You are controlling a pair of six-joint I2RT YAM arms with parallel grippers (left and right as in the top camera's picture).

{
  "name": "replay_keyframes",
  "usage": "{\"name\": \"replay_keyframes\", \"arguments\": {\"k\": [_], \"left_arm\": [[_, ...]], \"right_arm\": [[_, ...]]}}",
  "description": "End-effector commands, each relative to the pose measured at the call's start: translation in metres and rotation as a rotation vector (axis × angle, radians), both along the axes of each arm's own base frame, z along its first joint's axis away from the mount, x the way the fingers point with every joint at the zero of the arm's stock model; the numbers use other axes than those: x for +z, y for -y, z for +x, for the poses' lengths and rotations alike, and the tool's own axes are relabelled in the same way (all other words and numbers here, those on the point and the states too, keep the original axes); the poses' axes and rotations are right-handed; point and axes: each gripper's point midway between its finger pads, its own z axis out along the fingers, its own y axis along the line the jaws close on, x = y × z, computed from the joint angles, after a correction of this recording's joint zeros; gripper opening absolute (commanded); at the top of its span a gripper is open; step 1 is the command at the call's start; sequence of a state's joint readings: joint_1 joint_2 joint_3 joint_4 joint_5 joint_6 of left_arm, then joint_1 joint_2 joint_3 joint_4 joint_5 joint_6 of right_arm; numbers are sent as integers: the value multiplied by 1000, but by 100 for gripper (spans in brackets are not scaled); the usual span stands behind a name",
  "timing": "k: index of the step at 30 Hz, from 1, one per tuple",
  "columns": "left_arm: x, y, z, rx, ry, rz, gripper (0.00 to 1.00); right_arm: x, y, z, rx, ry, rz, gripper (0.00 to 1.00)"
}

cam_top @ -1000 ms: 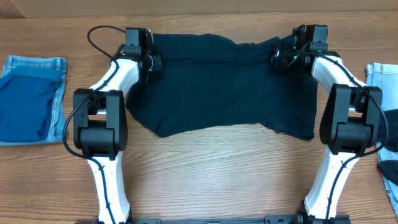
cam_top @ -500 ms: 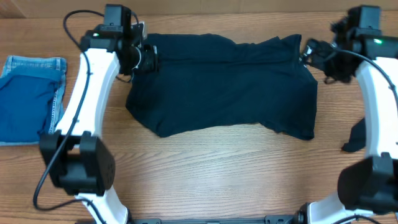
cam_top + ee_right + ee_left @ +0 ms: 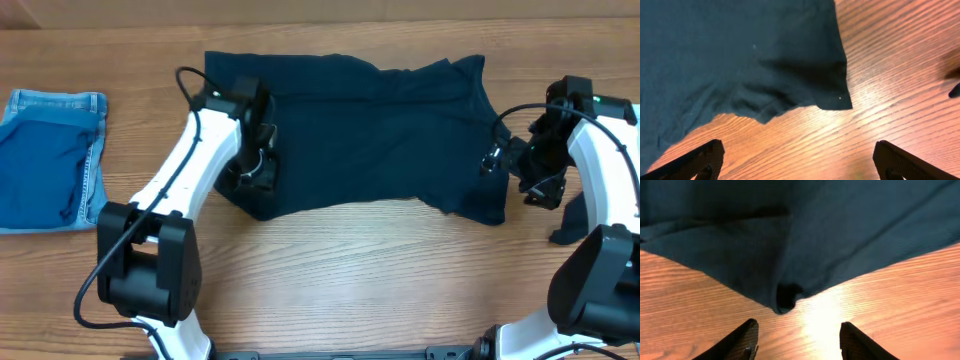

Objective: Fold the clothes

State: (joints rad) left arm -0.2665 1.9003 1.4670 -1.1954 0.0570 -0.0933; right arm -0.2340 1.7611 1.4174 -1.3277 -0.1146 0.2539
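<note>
1. You're swinging both arms back from the far corners of the dark garment [image 3: 370,130] to its near edge.
2. Left gripper [image 3: 799,330] and right gripper [image 3: 797,155] are both hanging open, empty.
3. It's lying spread on the table [image 3: 350,280], so you're probably lining up a fold.

Left arm [image 3: 190,160] covers dark garment [image 3: 370,140] lower-left edge; blue jeans [image 3: 50,160] cut off at left border.

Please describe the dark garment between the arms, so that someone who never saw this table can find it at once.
On the wooden table, look at the far middle, between the left arm and the right arm: the dark garment lies spread out there. Unlike the smaller blue denim piece at the table's left edge, it is plain, near-black navy and far wider.
</note>
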Motion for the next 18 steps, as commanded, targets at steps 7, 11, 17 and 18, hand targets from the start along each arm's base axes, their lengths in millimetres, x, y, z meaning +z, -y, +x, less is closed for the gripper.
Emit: {"name": "replay_keyframes", "arguments": {"k": [7, 11, 17, 18], "left_arm": [[-44, -37, 4, 14, 92, 233, 59], [-45, -35, 12, 12, 128, 222, 62], [-60, -33, 8, 6, 84, 217, 54], [-63, -32, 7, 5, 71, 211, 52]], "right_arm": [[-2, 3, 0, -11, -4, -9, 100], [-2, 3, 0, -10, -3, -9, 100], [-2, 3, 0, -11, -4, -9, 100], [-2, 3, 0, -11, -4, -9, 100]]}}
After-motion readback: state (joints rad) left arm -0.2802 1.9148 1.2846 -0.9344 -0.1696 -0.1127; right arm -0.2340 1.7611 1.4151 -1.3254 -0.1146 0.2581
